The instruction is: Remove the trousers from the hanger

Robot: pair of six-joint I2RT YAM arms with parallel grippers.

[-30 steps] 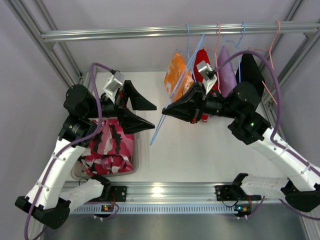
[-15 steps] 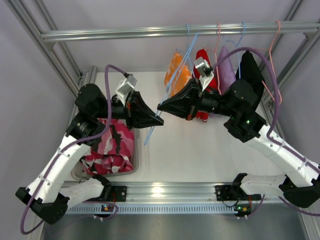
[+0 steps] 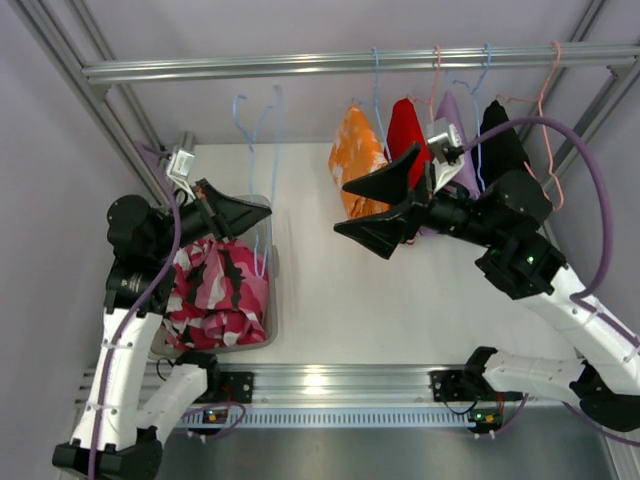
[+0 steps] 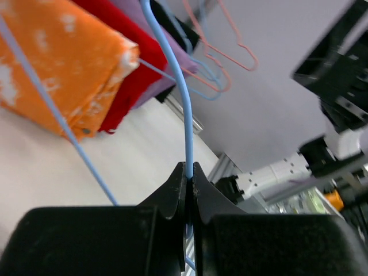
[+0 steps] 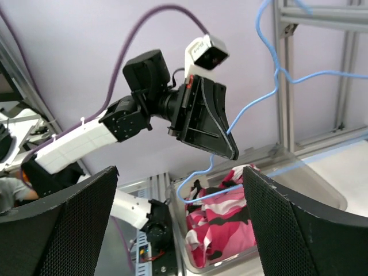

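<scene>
The pink-white-black camouflage trousers (image 3: pixel 215 292) lie crumpled in a clear bin, also seen as a heap (image 5: pixel 221 224) in the right wrist view. My left gripper (image 3: pixel 262 209) hovers over the bin's far edge, shut on a bare blue wire hanger (image 3: pixel 240 110). The wire (image 4: pixel 179 86) runs up from between its closed jaws (image 4: pixel 190 172). The orange trousers with white blotches (image 3: pixel 357 150) hang from the rail, close to the left wrist camera (image 4: pixel 52 63). My right gripper (image 3: pixel 342 208) stands open and empty just below them, and its wrist view (image 5: pixel 178 224) faces the left gripper (image 5: pixel 207 123).
The clear bin (image 3: pixel 272 300) sits on the table at the left. A metal rail (image 3: pixel 300 65) crosses the back and carries red (image 3: pixel 405 130), purple (image 3: pixel 452 125) and black (image 3: pixel 500 145) garments on wire hangers. A pink hanger (image 3: pixel 545 90) holds the black garment at the far right.
The left gripper closed on the blue hanger and swung it left over the bin. The right gripper let the hanger go, opened wide and pulled back to the right.
</scene>
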